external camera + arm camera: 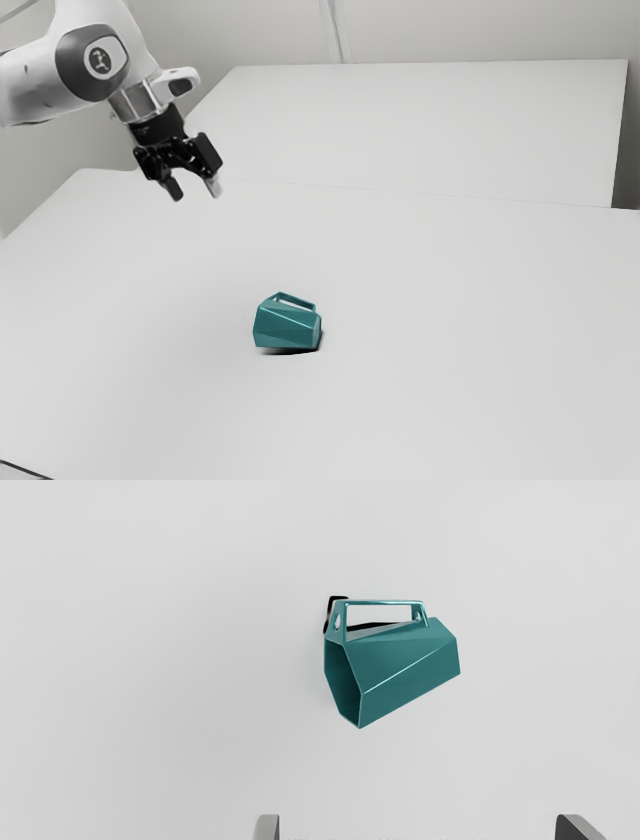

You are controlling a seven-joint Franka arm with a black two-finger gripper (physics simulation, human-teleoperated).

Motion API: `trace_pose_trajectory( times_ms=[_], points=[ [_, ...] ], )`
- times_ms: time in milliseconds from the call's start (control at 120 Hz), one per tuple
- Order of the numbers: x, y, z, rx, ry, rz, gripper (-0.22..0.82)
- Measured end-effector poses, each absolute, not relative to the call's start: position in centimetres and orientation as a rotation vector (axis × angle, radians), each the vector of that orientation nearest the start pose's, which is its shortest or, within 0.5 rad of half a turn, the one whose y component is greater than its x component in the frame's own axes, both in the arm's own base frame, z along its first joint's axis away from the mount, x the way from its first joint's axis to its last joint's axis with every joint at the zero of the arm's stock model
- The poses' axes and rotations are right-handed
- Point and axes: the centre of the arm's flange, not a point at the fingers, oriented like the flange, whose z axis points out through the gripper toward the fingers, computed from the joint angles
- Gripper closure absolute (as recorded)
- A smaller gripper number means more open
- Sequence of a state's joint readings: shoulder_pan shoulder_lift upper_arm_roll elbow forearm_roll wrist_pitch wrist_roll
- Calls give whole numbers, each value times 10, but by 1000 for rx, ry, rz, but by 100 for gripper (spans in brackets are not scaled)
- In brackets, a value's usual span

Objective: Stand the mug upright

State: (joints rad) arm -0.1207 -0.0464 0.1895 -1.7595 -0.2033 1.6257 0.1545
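– how's the pincer [194, 188] looking?
– wide. its two fingers [268, 828] stand well apart, and it hangs up over the table [450, 300], at the end of the white arm [95, 60].
– and the mug [287, 325]?
– down on the table, lower than the pincer and farther out from the arm, well apart from those fingertips. it's the teal one with the flat, angular sides.
– upright?
– no, it's lying on its side. the open end [345, 687] faces sideways, so i can see into it from the pincer.
– where's the handle [385, 602]?
– along the mug's upper side, the side away from the fingertips.
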Motion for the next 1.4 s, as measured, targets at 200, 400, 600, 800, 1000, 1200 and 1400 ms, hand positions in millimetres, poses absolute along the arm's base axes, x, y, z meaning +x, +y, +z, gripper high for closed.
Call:
trace_pose_trajectory(
  times_ms=[200,400,600,800,1000,1200,1400],
  points=[
    [517,62,507,-3532,-9,138,0],
    [505,51,422,-3691,-34,129,0],
    [506,50,354,-3815,-74,57,0],
    [510,51,318,-3871,-18,-20,0],
    [512,36,293,-3909,104,-40,0],
    [513,24,290,-3939,227,-99,0],
    [512,21,289,-3959,315,-129,33]
  ],
)
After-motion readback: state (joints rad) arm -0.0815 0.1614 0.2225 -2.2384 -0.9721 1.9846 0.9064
